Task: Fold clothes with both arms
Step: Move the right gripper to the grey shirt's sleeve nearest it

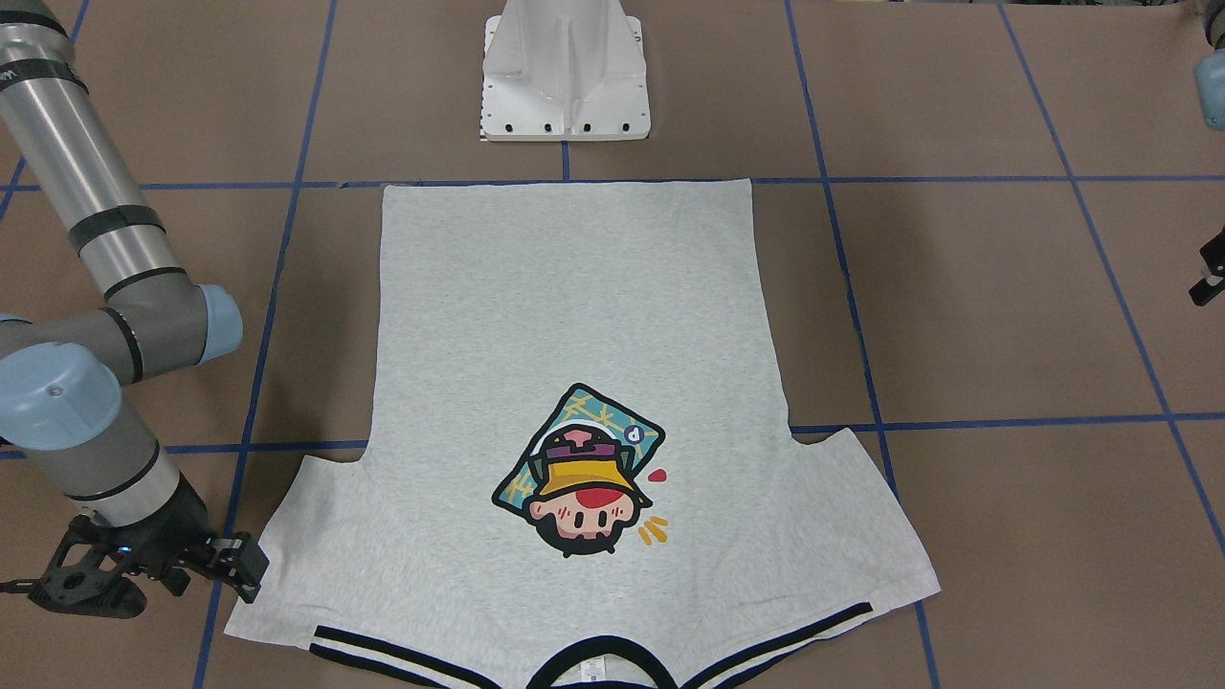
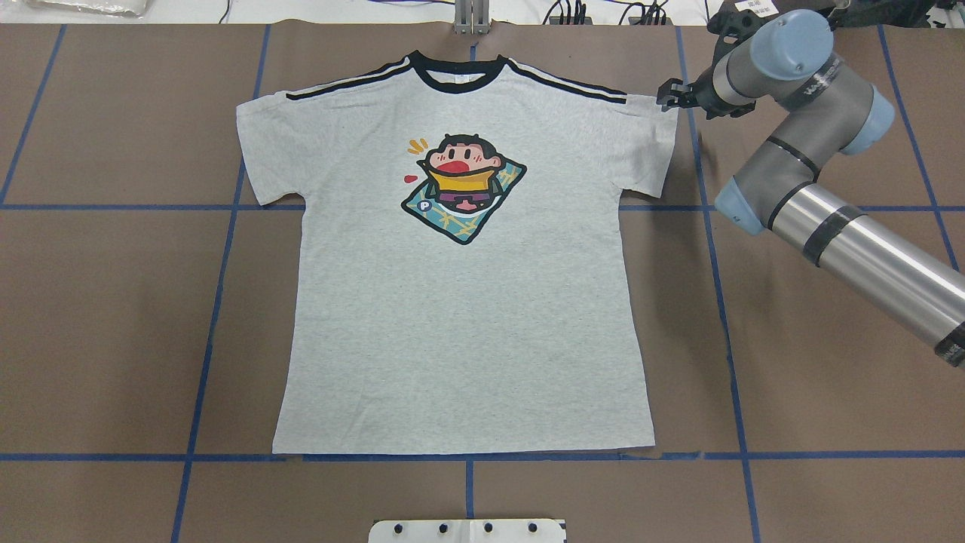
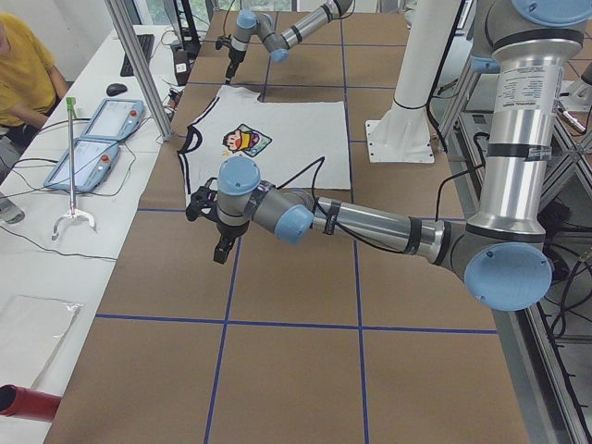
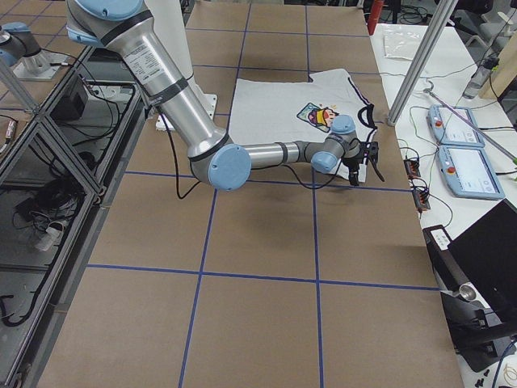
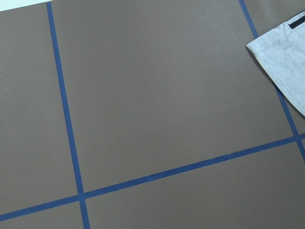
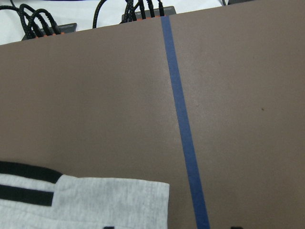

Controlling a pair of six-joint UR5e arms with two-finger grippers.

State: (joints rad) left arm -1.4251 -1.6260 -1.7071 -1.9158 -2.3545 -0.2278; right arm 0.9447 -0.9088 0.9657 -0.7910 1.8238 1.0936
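T-shirt (image 2: pixel 460 317) lies flat on table (image 2: pixel 113 302) — white pedestal (image 2: pixel 467 531) near its hem.

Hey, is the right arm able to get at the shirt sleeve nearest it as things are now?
Probably yes. The right arm has its jaws just off the outer edge of that sleeve, which lies flat on the table with nothing on it or between them.

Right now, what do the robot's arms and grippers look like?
Both the right arm and left arm are shiny silver-grey tubes with round joints under light blue caps. Black bands ring the tubes and black cables run alongside. The right gripper and left gripper are black and two-fingered.
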